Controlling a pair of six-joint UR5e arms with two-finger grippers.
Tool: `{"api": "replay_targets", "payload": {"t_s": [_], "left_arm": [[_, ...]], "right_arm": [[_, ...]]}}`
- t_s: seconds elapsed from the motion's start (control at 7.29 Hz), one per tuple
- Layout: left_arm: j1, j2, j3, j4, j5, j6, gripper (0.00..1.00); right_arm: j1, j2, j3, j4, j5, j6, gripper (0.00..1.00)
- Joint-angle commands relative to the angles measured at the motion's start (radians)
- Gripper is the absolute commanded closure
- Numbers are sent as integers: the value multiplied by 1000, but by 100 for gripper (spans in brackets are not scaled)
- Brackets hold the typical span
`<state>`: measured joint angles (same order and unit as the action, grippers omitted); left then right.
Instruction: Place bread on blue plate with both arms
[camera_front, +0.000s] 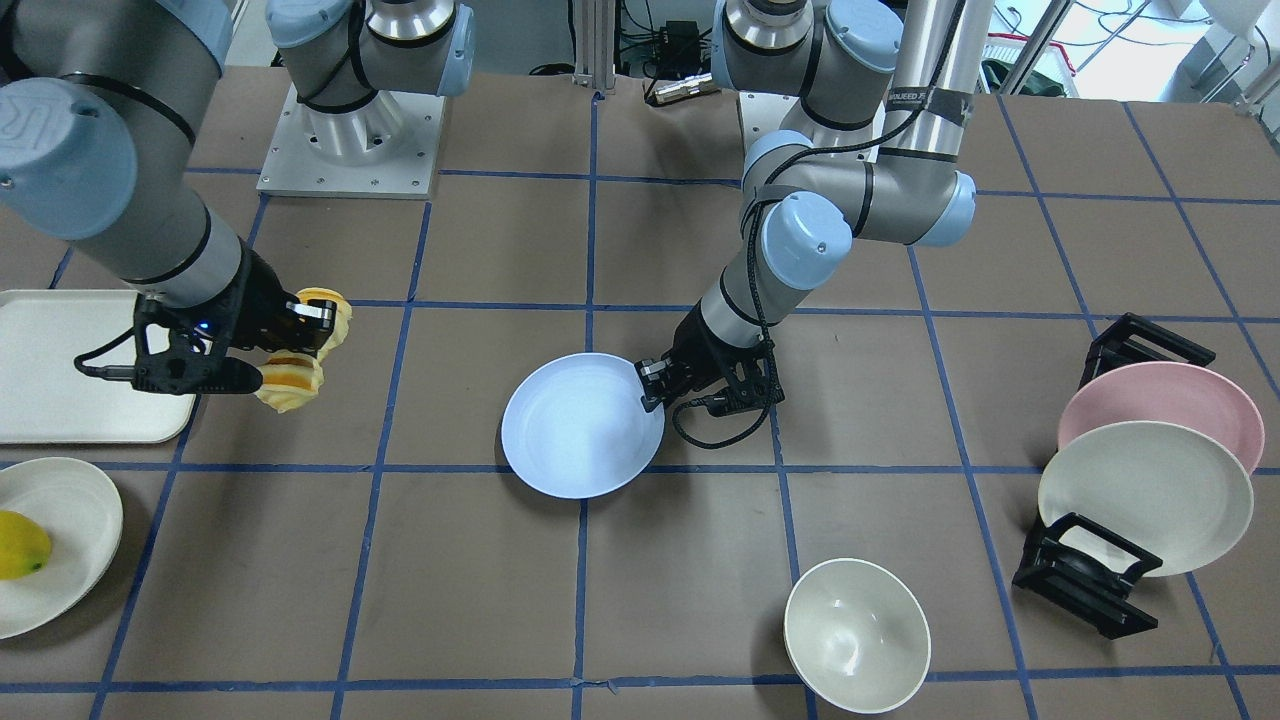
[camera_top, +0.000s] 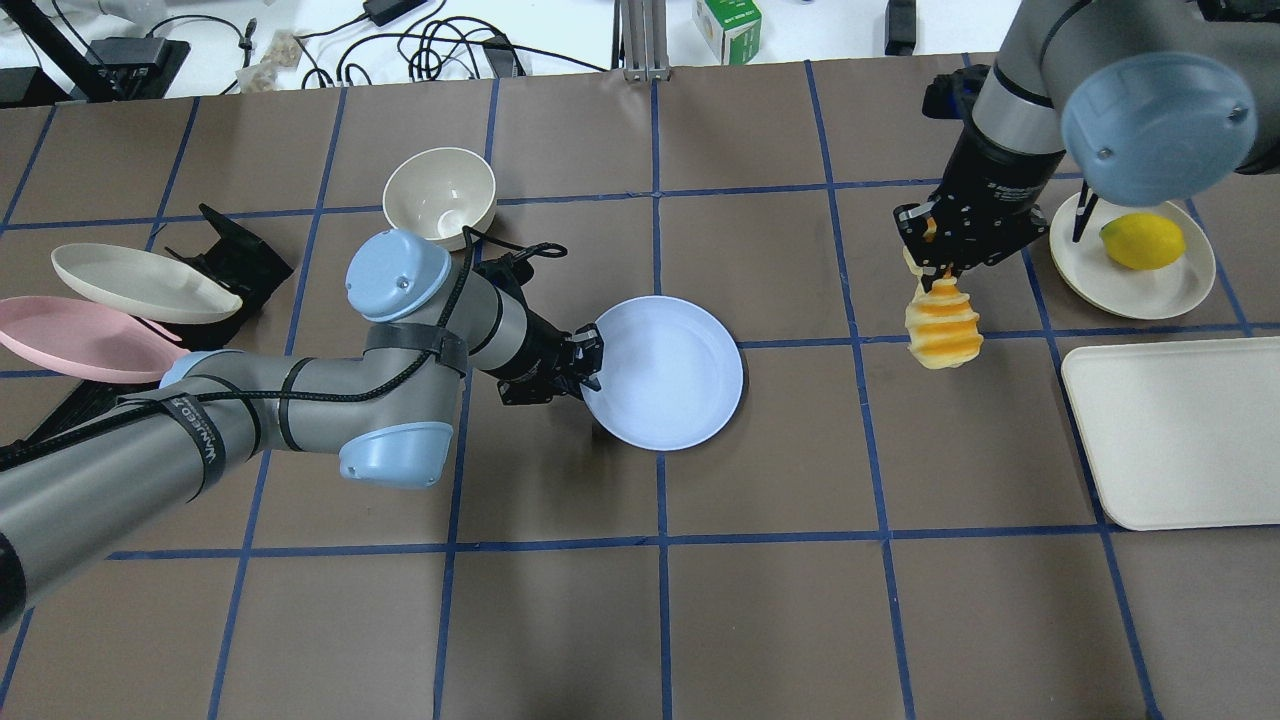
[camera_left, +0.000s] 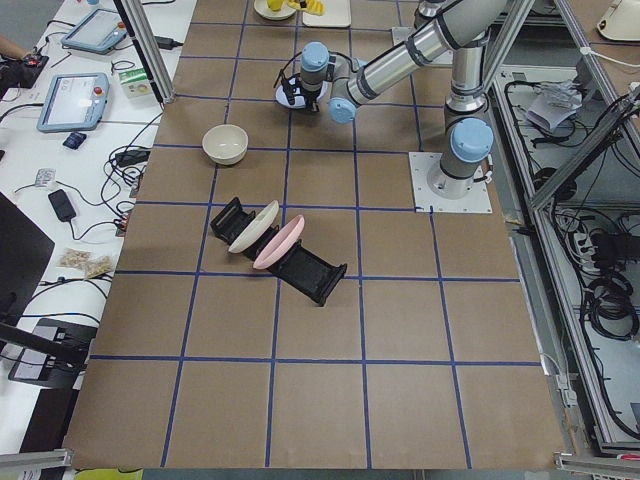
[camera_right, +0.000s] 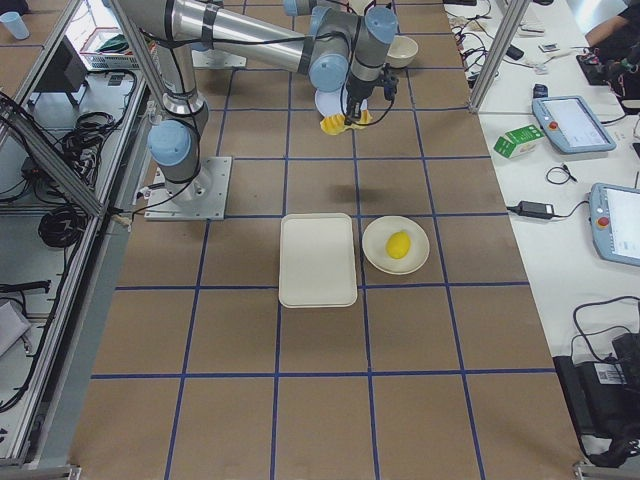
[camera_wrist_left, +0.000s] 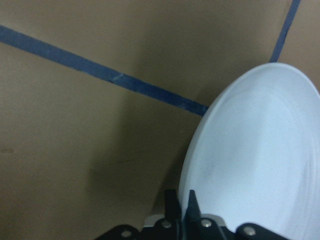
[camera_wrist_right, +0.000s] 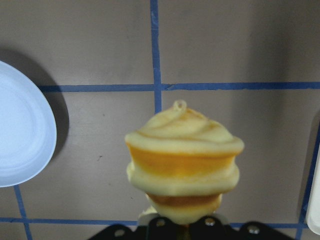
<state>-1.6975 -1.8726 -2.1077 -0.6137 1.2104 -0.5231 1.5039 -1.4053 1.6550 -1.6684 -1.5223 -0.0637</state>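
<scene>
The carrying step is judged to be in hand. In the overhead view the bread (camera_top: 943, 325) is held off the table (camera_top: 820, 440), clamped at its upper end by the right gripper (camera_top: 940, 268), at 3 o'clock from the blue plate (camera_top: 680, 385). The plate's rim is pinched at 9 o'clock by the left gripper (camera_top: 590, 362); whether the plate lies flat cannot be told. Next, the loaf would need to be carried toward 9 o'clock, lowered over the plate's middle and released, short of the gripped rim. Only taped table is seen between them; the tray (camera_top: 1170, 430) at 4 o'clock and the lemon plate (camera_top: 1130, 300) at 2 o'clock of the bread lie away from that path
</scene>
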Motion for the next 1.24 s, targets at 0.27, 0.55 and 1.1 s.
{"api": "replay_targets", "payload": {"t_s": [0.27,0.55,1.1], "left_arm": [[15,100,96,-24,169,58,0],[56,194,269,-436,269,293,0],[189,302,647,-1094,331,587,0]], "right_arm": [[174,63,-1,-117,30,192,100],[263,118,-3,-178,33,309,100],[393,268,-78,-251,80,349,100]]}}
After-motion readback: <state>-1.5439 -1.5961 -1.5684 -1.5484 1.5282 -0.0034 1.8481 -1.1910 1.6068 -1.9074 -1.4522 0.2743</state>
